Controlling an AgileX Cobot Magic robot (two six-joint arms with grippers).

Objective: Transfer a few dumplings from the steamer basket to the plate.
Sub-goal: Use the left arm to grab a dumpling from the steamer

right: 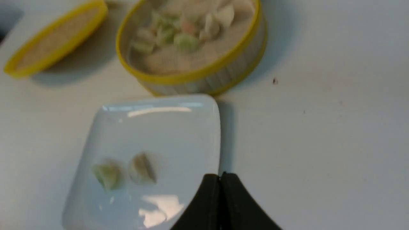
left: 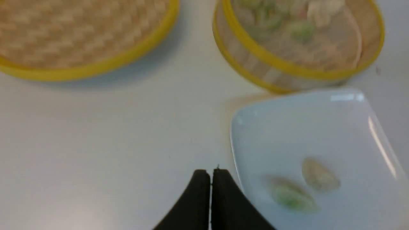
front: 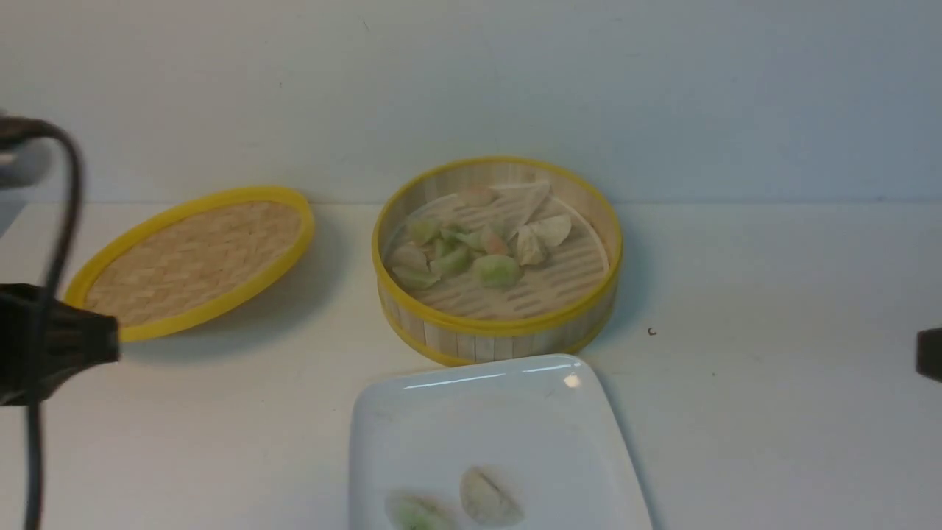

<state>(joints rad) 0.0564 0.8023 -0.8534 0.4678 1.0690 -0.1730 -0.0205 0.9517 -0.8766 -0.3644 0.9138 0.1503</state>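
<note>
The bamboo steamer basket point(front: 497, 335) stands at the middle of the table with several dumplings point(front: 494, 270) piled in its left half. The white square plate point(front: 471, 416) lies just in front of it and holds two dumplings, one greenish point(front: 416, 511) and one pale point(front: 487, 497). My left gripper point(left: 211, 172) is shut and empty, over the table beside the plate point(left: 319, 127). My right gripper point(right: 219, 176) is shut and empty, over the table well to the right of the plate. In the front view only the left arm's body point(front: 51, 353) and a bit of the right arm point(front: 929, 353) show.
The shallow woven lid point(front: 195, 258) with a yellow rim lies left of the steamer. A white wall runs behind the table. A small dark speck point(front: 651, 332) lies on the table right of the steamer.
</note>
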